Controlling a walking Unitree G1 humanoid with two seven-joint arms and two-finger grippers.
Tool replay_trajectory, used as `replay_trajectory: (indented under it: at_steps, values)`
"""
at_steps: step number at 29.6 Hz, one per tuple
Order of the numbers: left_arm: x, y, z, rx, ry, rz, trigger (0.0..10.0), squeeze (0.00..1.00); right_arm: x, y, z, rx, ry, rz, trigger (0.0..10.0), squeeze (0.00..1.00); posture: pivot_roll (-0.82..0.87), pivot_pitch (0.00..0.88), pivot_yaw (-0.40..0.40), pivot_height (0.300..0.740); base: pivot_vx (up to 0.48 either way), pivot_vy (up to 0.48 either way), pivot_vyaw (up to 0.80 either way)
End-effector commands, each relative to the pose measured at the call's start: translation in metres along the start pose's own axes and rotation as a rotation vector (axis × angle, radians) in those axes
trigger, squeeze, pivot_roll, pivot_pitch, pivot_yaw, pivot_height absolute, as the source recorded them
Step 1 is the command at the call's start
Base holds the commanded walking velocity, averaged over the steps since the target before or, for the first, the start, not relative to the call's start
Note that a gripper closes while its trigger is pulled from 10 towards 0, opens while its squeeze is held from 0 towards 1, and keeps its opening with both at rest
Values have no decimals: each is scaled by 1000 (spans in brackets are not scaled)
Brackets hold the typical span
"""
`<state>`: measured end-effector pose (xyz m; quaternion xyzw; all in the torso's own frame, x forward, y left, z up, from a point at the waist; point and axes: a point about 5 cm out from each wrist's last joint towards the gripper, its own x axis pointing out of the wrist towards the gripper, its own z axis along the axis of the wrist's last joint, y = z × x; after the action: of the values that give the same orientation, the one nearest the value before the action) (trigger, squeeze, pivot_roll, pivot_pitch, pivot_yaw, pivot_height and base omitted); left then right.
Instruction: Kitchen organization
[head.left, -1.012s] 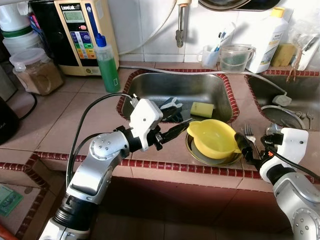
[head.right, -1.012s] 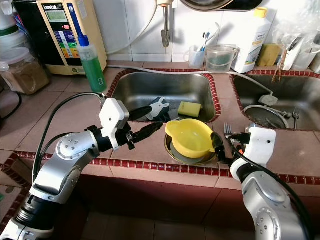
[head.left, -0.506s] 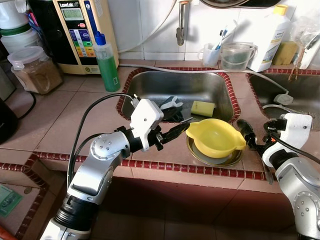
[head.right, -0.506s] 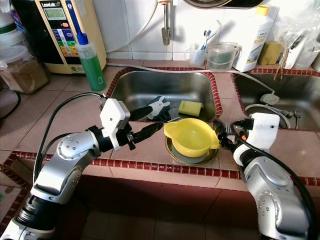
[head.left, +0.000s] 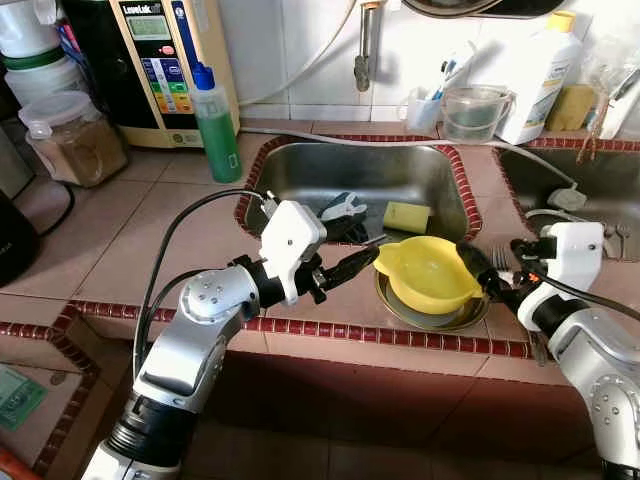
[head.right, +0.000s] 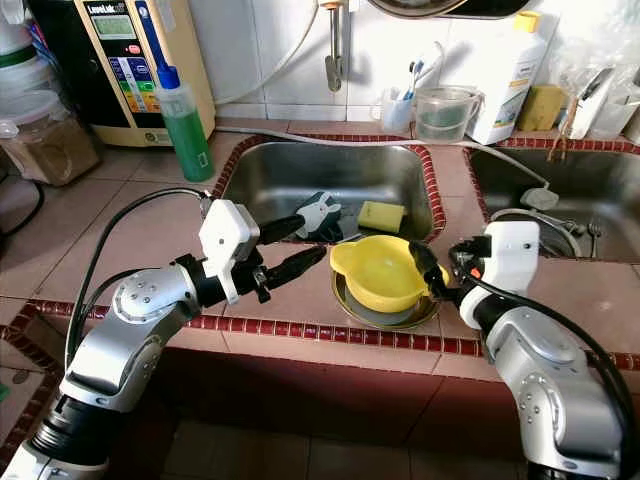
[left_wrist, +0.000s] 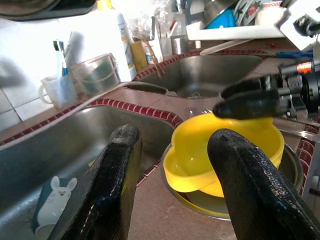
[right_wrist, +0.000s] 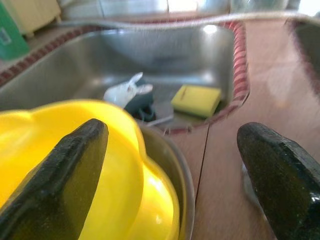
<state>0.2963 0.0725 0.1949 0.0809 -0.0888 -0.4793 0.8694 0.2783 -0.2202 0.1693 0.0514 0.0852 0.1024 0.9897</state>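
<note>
Jaws, right gripper (right_wrist: 170, 175): parted, one finger over the yellow bowl (head.left: 428, 274), the other outside its rim, likely placed to pinch the wall. Bowl sits nested in a steel dish (head.left: 470, 315) on the counter (head.left: 150, 240). Left gripper (head.left: 352, 260): jaws spread, empty, aimed at the bowl's left side, probably to steady it

Green soap btl (head.left: 214, 125), water filter unit (head.left: 160, 70) by wall.
</note>
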Motion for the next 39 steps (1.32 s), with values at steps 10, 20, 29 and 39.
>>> replay_trajectory:
  at_steps: [10, 20, 29, 39]
  values:
    - [-3, -1, 2, 10, 7, 6, 10000, 0, -2, 0, -7, 13, 37, 15, 0, 0, -211, 66, 41, 703, 0, 0, 0]
    - [-2, 0, 3, 12, 5, 7, 10000, 0, -2, -3, -6, 8, 31, -16, 0, 0, -216, 68, 45, 703, 0, 0, 0]
    - [-1, 0, 4, 11, 2, 8, 10000, 0, -2, -4, -7, 9, 33, -22, 0, 0, -214, 69, 45, 703, 0, 0, 0]
    - [-1, 0, 5, 10, -3, 8, 10000, 0, -3, -4, -7, 4, 35, -22, 0, 0, -214, 66, 44, 703, 0, 0, 0]
